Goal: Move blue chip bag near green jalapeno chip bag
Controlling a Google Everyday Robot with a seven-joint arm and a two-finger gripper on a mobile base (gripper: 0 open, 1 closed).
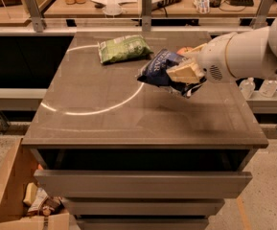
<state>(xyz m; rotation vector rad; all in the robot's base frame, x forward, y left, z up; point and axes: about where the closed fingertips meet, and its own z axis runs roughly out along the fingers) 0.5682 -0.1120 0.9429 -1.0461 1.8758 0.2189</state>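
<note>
The blue chip bag (pixel 159 68), crumpled dark navy foil with white lettering, hangs in the air above the right middle of the table. My gripper (pixel 185 74) is shut on its right side and comes in from the right on a white arm (pixel 253 51). The green jalapeno chip bag (pixel 122 48) lies flat on the far middle of the table, a short way up and left of the blue bag. A red apple (pixel 185 51) shows only as a sliver behind the gripper.
The brown table (pixel 128 114) has a light arc marked on its top. An open drawer (pixel 143 181) sticks out below the front edge. A cardboard box (pixel 18 195) with items stands on the floor at lower left. A rail and a cluttered desk lie behind.
</note>
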